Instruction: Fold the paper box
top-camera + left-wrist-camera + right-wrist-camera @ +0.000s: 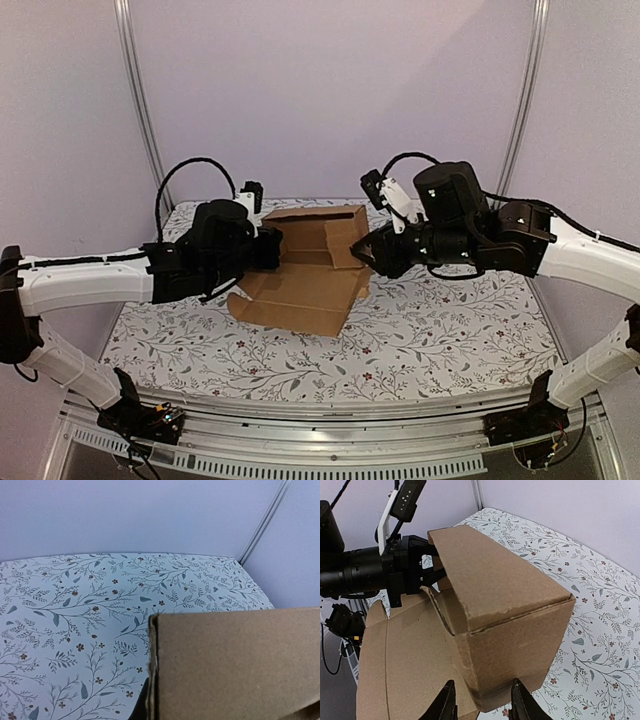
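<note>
Right, the paper box (pixel 318 240) is held up above mid table (pixel 450 330), long axis left-to-right, squarely between the two tools, one end facing each. The back half stands up as a trough; the big flap (pixel 298 300) lies flat toward the arm bases. The left gripper (pixel 270 249) is pinched tight on the box's left end. The right gripper (pixel 483 690) has its jaws parted astride the lower right corner, not visibly clamped. Both forearms come in low from the sides, wrists pointing at each other. The right arm looks better placed for the next fold.
</note>
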Motion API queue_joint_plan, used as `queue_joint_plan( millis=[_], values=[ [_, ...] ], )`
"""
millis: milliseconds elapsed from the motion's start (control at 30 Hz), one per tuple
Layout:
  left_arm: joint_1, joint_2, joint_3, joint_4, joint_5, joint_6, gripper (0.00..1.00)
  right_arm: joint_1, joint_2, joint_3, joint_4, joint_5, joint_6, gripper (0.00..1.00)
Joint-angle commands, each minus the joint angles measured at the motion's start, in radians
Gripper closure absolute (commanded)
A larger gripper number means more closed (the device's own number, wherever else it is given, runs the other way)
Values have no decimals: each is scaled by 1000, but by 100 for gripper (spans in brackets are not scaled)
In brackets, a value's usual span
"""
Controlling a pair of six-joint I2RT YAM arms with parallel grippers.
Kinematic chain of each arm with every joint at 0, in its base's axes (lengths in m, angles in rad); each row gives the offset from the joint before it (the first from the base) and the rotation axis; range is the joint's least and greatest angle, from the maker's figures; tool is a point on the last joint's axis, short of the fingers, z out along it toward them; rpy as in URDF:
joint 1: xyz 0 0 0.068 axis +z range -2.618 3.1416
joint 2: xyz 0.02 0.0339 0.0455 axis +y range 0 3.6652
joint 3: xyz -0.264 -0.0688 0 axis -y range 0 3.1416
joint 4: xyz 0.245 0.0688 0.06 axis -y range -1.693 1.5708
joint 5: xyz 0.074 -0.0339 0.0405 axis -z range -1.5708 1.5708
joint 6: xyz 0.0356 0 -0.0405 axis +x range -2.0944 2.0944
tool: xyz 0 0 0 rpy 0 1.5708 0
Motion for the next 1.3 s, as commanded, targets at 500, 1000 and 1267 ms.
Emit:
queue_joint_plan(
  millis=[500,1000,1267],
  values=[
    [-78,48,86,-101,-138,-29,100,68,169,105,76,409,103,63],
    [-160,72,129,-163,-244,-97,100,113,275,158,86,579,118,69],
    [-170,65,139,-171,-247,-106,100,120,326,175,103,658,147,68]
  ],
)
